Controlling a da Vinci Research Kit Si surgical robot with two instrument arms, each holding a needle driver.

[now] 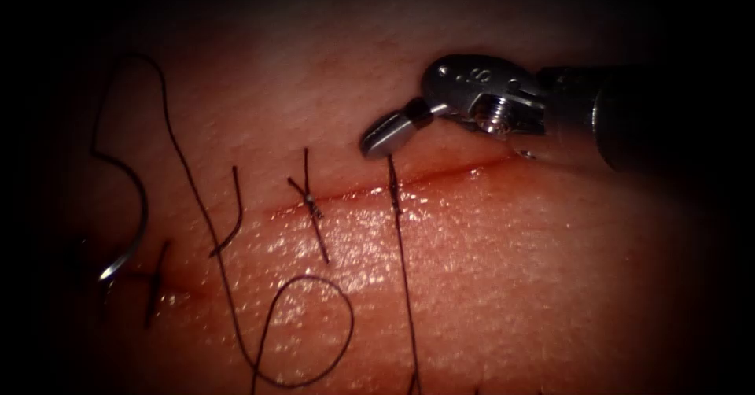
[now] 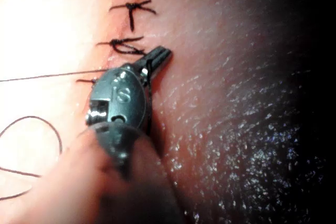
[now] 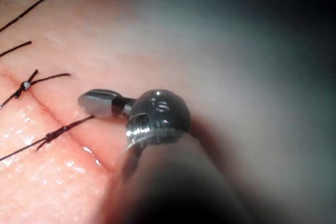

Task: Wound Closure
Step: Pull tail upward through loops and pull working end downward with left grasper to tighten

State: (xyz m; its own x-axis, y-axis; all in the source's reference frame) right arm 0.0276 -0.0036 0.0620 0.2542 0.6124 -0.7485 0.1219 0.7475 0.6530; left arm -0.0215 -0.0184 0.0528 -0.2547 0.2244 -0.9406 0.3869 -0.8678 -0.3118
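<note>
— What are the fingers of the right arm's tool [image 1: 376, 145] doing?

— They are pressed together with no gap between them. The tip sits just above the cut [image 1: 448, 173], about midway along it, and it pinches the thread [image 1: 403, 269].

— Which part of the thread?

— The short upper end of a strand that crosses the cut. It rises straight from the cut into the closed tip. Below the cut the same strand runs on down the tissue [image 1: 535, 285], away from the tool.

— Do the fingers touch the tissue?

— I cannot tell. They lie very low over it, just beside the upper edge of the cut. The right wrist view shows the strand meeting the underside of the closed tip.

— And the needle?

— The needle [image 1: 142, 206] lies well apart from the tool, past the left end of the cut. Nothing grips it. Its curve rests against the surface, and its bright end points down there. Whether that end is in the tissue, I cannot tell.

— Anything between needle and tool?

— A knotted stitch [image 1: 312, 200] with two cut tails sits on the cut, left of the held strand. Further left another dark tail curves over the cut. More thread trails from the needle's side, crosses the left part of the cut and forms a slack loop below it.
</note>
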